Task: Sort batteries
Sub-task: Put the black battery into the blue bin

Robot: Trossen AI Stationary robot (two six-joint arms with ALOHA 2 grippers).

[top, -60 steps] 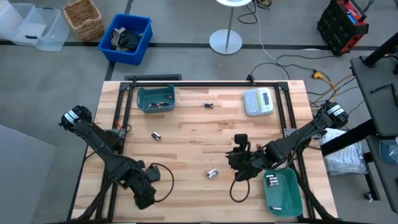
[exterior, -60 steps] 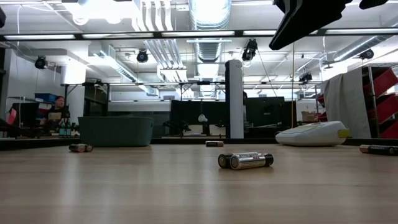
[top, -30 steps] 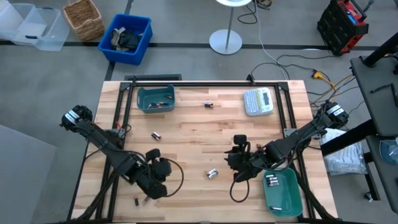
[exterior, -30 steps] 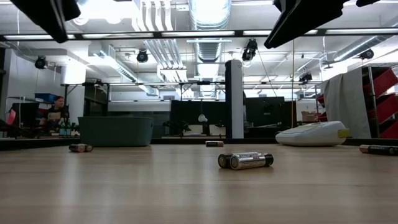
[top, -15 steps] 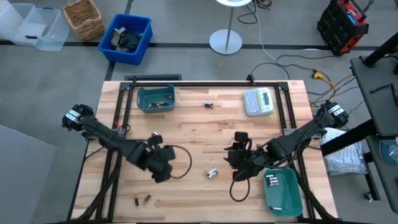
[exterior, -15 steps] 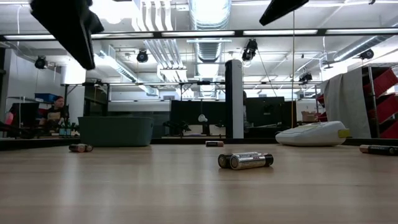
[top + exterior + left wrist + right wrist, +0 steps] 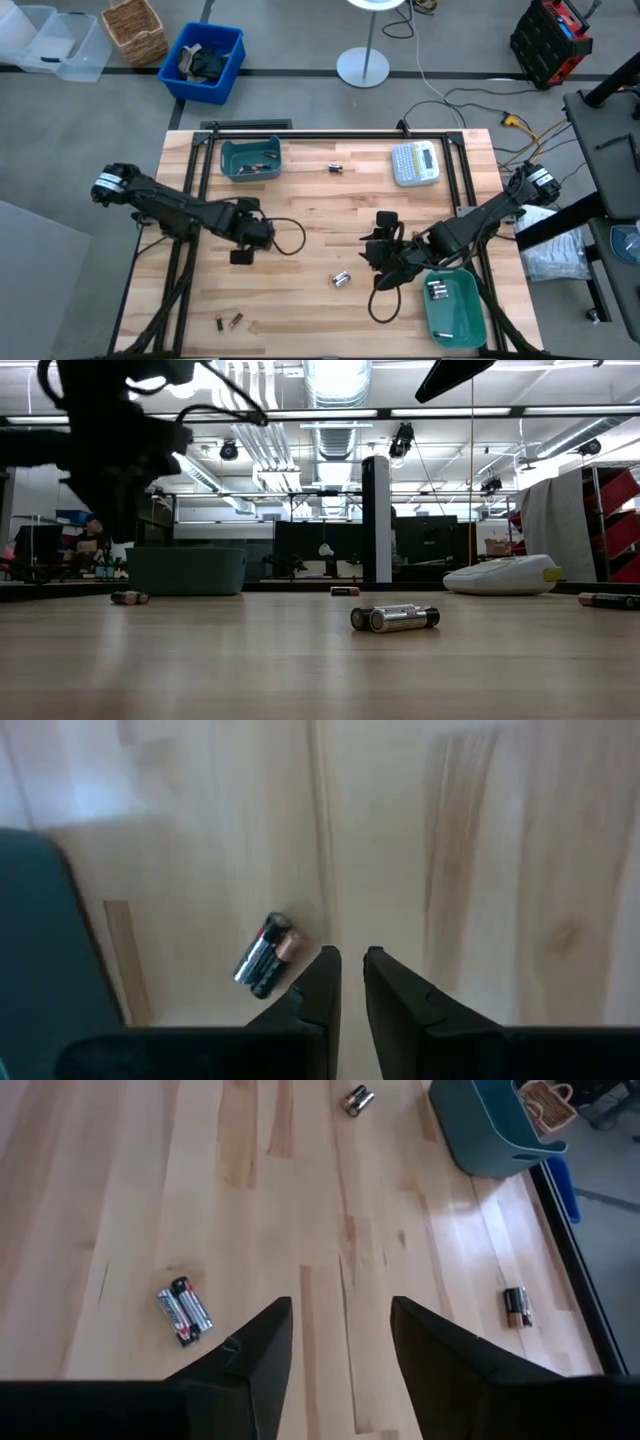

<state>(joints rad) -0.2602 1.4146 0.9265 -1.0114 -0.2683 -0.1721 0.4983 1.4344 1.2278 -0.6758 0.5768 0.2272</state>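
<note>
We see the left gripper [image 7: 262, 232] hanging above the tabletop [image 7: 320, 215] toward its left-middle part, its fingers [image 7: 322, 982] nearly closed with only a thin gap between them and nothing held. Just ahead of those fingers, in the left wrist view, lies a pair of dark and coppery batteries [image 7: 264, 953] on the bare wood, beside a dark teal bin wall [image 7: 45, 950]. The right gripper [image 7: 378, 250] waits over the right-middle part of the tabletop, fingers [image 7: 252, 1348] partly open and empty. A silvery pair of batteries [image 7: 341, 279] rests between the two grippers, closer to the front edge, and shows in the low view as two cells side by side [image 7: 394, 618]. One more pair sits near the back edge at mid-width [image 7: 335, 168]. Two small dark cells [image 7: 229, 322] lie near the front-left corner. A teal bin near the back-left corner [image 7: 250, 160] holds some batteries, and a second teal bin at the front-right corner [image 7: 455, 310] holds silvery ones [image 7: 437, 291]. A grey-white label maker [image 7: 415, 163] stands near the back-right corner.
</note>
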